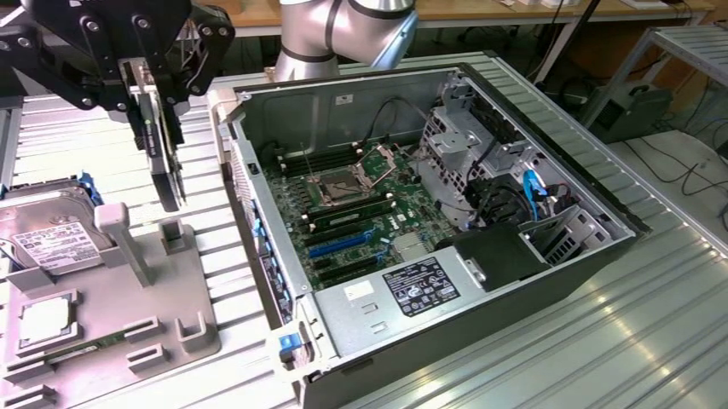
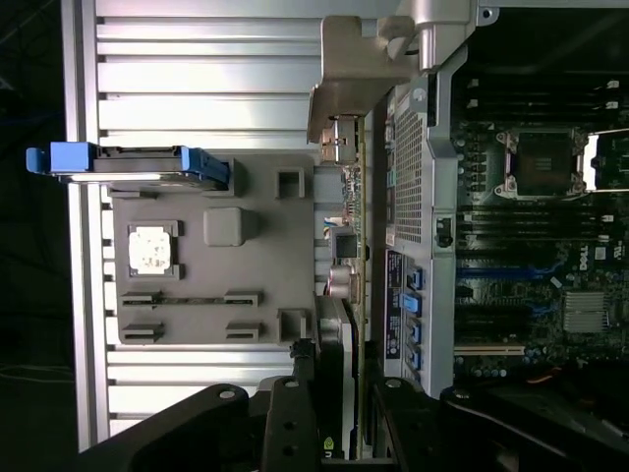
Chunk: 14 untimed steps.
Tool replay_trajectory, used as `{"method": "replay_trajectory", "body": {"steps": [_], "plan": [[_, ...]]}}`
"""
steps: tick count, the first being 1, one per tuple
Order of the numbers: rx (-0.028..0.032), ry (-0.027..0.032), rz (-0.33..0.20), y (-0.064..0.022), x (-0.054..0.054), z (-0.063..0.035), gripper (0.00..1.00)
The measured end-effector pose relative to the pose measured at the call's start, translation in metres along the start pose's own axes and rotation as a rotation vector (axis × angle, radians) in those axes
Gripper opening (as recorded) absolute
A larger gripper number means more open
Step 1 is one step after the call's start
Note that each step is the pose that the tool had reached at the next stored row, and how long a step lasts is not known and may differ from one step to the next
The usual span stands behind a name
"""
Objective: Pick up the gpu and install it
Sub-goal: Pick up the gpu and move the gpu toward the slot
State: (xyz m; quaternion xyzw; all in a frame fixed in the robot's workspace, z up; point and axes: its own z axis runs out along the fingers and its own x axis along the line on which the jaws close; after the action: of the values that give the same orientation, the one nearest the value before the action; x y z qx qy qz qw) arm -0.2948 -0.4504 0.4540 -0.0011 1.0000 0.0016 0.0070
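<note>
The gpu [image 1: 163, 158] is a thin dark card that hangs on edge, lifted above the grey fixture tray [image 1: 102, 324] at the exterior view's left. My gripper [image 1: 152, 94] is shut on its upper part. In the wrist view the gpu [image 2: 351, 285] runs edge-on away from my gripper [image 2: 339, 398], and its silver bracket [image 2: 354, 69] is at the far end. The card hangs beside the outer wall of the open computer case [image 1: 245, 183], outside it. The motherboard [image 1: 353, 213] with its blue slots [image 1: 341, 247] lies inside the case.
A silver hard drive [image 1: 46, 230] with blue rails, a processor chip [image 1: 46, 319] and a memory stick [image 1: 80, 345] sit on the fixture tray. A drive cage [image 1: 455, 145], cables and a black power supply [image 1: 489, 256] crowd the case's side at the exterior view's right.
</note>
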Motion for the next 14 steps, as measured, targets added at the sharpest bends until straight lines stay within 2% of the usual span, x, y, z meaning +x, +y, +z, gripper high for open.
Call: {"method": "replay_trajectory", "body": {"steps": [14], "plan": [[0.0,0.0,0.0,0.0,-0.013,0.0002,0.28]]}}
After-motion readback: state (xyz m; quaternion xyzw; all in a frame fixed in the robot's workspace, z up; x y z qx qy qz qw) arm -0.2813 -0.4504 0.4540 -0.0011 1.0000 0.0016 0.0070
